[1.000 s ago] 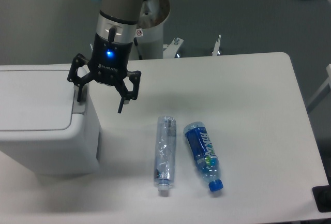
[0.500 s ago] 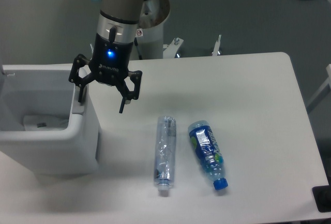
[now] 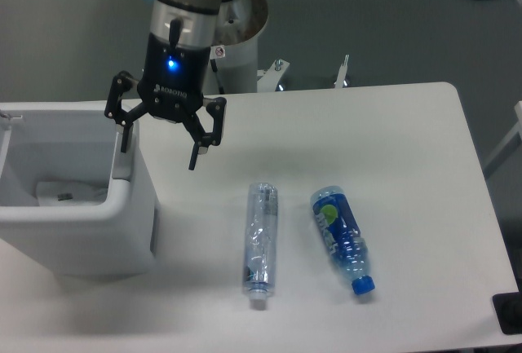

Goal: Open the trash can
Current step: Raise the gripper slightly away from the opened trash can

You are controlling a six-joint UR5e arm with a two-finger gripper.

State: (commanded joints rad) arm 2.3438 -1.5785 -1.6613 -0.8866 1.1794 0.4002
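From the fixed camera we look down on a white table (image 3: 391,125) with the trash can (image 3: 122,206) standing at its left end, its near-left part cut off by the frame edge. The bin stands open: we see straight into its pale interior, where some crumpled light-coloured material lies at the bottom, and only a thin strip of the lid shows upright at the far left edge.

Our gripper (image 3: 159,151) hangs over the right rim of the bin with its fingers spread wide and nothing between them. One fingertip sits just above the rim at the bin's far right corner; whether it touches the plastic we cannot tell. The other fingertip hangs over the table, clear of the bin. A blue light glows on the gripper body.

To the right, well apart from the bin, two bottles lie on their sides. The clear bottle (image 3: 260,237) lies nearly straight, cap toward the near edge. Just beside it, the blue bottle (image 3: 342,239) lies tilted, its blue cap pointing near-right.
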